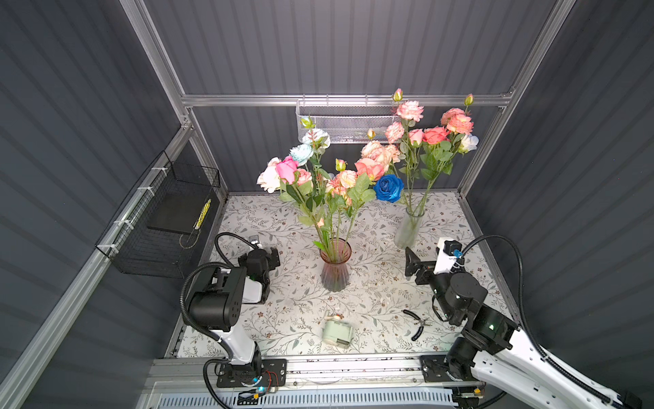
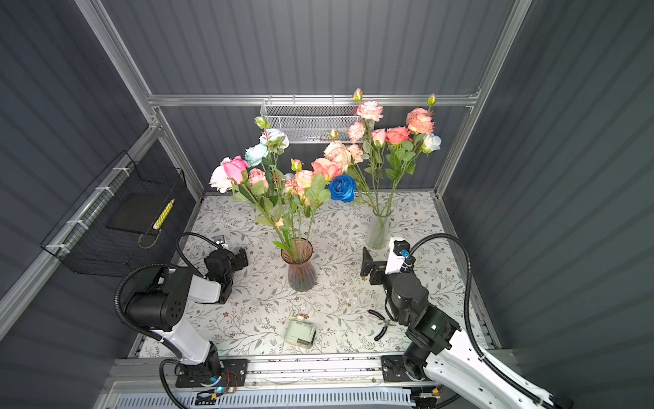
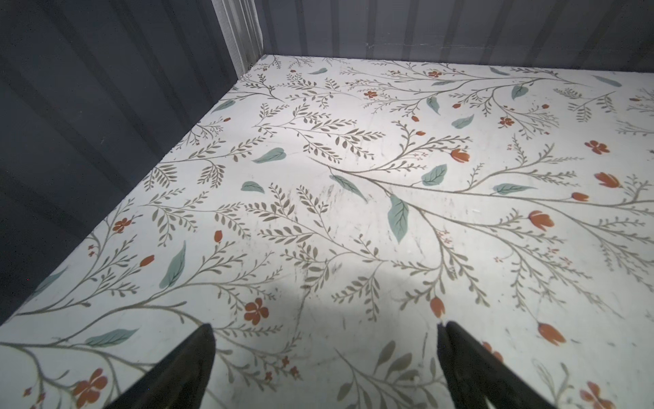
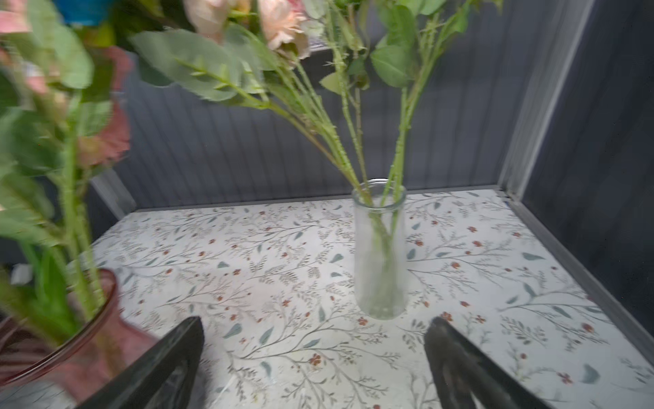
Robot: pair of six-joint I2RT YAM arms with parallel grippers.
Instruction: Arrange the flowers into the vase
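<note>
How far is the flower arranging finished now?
Done: flowers stand in the pink vase and in the clear vase; none lies on the table. In hand: nothing, left claw and right claw are open and empty. Left: perhaps moving the clear vase's stems over.

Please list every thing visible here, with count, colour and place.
pink ribbed glass vase: one, pink, table centre.
clear glass cylinder vase: one, transparent, back right.
long-stemmed flowers: several per vase; pink, peach, cream, white, pale blue.
deep blue rose: one, blue, between both bunches.
pale green small device: one, green, front centre.
black-handled pliers: one, black, front right.
black wire basket: one, left wall.
white mesh basket: one, back rail.
floral table cover: one, whitish.
left gripper: one, black, jaws open, empty.
right gripper: one, black, jaws open, empty.
</note>
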